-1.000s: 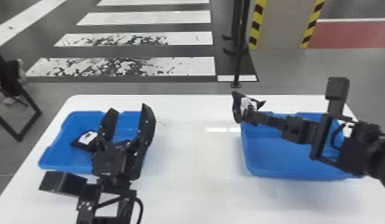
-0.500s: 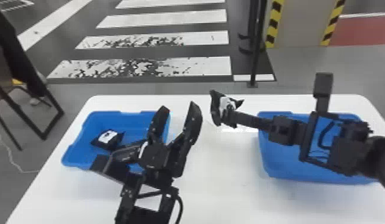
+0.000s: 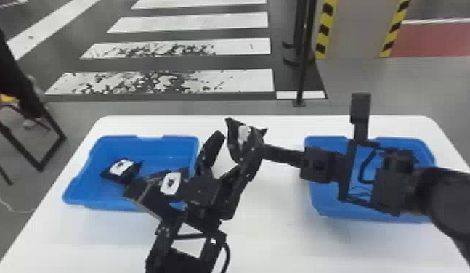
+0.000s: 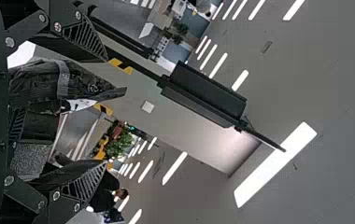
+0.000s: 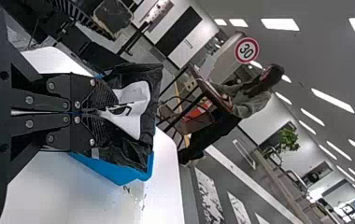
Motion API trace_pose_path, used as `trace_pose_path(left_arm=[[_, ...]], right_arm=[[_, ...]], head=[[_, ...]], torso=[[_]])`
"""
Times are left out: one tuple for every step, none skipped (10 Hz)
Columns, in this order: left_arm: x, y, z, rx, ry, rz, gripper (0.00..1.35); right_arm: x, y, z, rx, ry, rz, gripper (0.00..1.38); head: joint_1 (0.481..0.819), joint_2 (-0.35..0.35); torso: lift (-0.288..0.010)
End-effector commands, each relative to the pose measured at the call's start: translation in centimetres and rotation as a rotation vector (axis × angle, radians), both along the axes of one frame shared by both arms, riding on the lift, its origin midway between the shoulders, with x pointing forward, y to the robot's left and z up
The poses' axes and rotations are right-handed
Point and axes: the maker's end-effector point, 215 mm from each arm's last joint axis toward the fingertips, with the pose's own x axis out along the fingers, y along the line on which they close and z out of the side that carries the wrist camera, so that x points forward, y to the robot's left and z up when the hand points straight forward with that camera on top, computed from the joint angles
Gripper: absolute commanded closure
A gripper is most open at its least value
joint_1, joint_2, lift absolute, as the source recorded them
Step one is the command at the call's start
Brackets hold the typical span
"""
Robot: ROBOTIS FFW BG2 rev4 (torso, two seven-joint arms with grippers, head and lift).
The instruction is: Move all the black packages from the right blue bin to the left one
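Note:
My left gripper stands open above the table between the bins, its fingers on either side of the held black package. My right gripper reaches in from the right, shut on that package. In the left wrist view the package lies between the fingers of my left gripper. The right wrist view has my right gripper clamped on the package by its white label. The left blue bin holds a labelled black package and another, partly hidden by my left arm.
The right blue bin sits beneath my right arm, which covers part of its inside. Both bins stand on a white table. Behind the table is a dark post, and a chair stands at the left.
The right gripper has carried its package leftward, away from the right bin. My left gripper has moved right from over the left bin, and its fingers are now around the package. The head view has shifted.

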Motion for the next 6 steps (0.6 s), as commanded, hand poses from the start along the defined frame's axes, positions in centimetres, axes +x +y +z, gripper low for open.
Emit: trace_pose_path(left_arm=[[0.2,0.1,0.0,0.043,-0.011,0.007,0.29],[0.2,0.3,-0.3,0.05,-0.007,0.01,0.29],[0.3,0.9,-0.1,0.063,-0.015,0.026,0.31],[0.5,1.5,-0.2,0.1,-0.024,0.041,0.61],[0.7,1.7,-0.7,0.119,-0.008,0.041,1.06],[0.8,1.7,-1.1,0.132,0.011,0.027,1.22]], right_arm=[[-1.0,1.0,0.0,0.001,0.008,0.031,1.14],[-1.5,1.4,-0.1,0.002,0.013,0.045,1.14],[-1.8,1.9,0.0,0.008,0.016,0.057,1.14],[-1.9,2.0,0.0,0.011,0.017,0.06,1.14],[-2.0,2.0,0.2,0.013,0.016,0.062,1.14],[-1.8,2.0,0.6,0.02,0.007,0.058,1.14]], head=[[0.695,0.112],[0.695,0.117],[0.695,0.126],[0.695,0.138],[0.695,0.151],[0.695,0.155]], torso=[[-0.14],[-0.14],[-0.14],[-0.14],[-0.14],[-0.14]])
